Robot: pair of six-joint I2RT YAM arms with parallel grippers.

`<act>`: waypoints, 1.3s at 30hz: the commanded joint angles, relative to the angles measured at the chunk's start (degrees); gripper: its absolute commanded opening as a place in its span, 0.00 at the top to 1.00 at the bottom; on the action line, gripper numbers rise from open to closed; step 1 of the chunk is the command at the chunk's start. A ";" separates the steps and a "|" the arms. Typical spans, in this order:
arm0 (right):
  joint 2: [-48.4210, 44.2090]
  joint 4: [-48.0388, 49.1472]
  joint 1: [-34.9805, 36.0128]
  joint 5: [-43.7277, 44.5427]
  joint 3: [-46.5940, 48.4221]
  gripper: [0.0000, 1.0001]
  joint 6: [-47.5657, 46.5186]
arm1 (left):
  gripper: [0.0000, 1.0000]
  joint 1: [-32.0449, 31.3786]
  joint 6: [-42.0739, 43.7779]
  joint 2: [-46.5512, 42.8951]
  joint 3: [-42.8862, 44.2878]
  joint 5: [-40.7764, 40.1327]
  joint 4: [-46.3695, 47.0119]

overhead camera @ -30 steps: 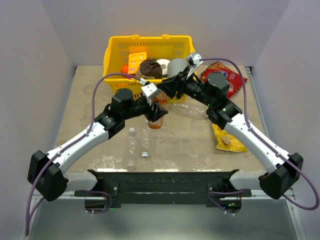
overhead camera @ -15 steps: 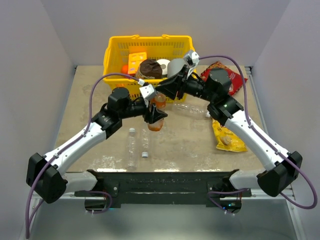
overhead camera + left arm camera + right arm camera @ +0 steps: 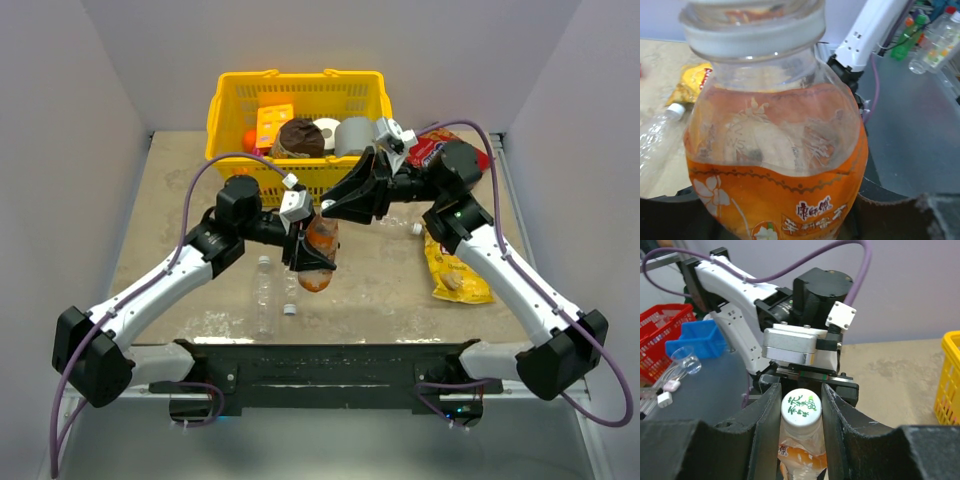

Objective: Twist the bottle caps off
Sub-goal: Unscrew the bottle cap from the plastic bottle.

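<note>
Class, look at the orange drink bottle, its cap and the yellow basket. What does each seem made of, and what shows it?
The orange drink bottle: probably clear glossy plastic; the back of the label shows through its wall, which carries highlights.
The cap: opaque white plastic, it seems, smooth with green print on top.
The yellow basket: likely moulded plastic; uniform bright colour, lattice walls.

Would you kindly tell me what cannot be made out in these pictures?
Top view: the right gripper covers the cap of the orange bottle.
Left wrist view: the top edge cuts off the cap; the bottle hides the fingers of the left gripper.
Right wrist view: the cap hides its thread.
</note>
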 commanded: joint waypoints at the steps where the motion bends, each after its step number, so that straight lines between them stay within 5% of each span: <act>1: 0.25 3.80 0.83 -3.45 -1.17 0.87 1.27 | 1.00 -1.82 -0.15 0.21 2.91 6.82 4.48; 6: -0.54 3.45 0.57 2.07 -1.60 0.73 1.19 | 1.00 -1.82 0.64 0.30 2.99 1.29 3.25; 10: -2.56 2.22 0.21 6.39 -2.31 0.45 0.04 | 1.00 -1.82 3.52 0.47 3.70 -2.76 0.27; 17: -6.77 1.69 -2.42 12.46 -4.24 0.28 0.40 | 1.00 -1.74 4.07 0.12 3.52 -9.43 -0.09; 23: -8.54 -0.85 -3.57 15.79 -4.33 0.22 -0.48 | 1.00 -1.74 3.37 -0.76 2.91 -18.29 0.52; 31: -8.37 -14.22 -2.25 38.90 0.06 0.24 -1.71 | 1.00 -1.82 -0.33 -0.23 2.47 -42.46 -0.61; 39: -4.94 -14.22 1.70 42.52 1.73 0.29 -2.59 | 1.00 -1.82 -1.38 0.21 2.03 -41.17 0.44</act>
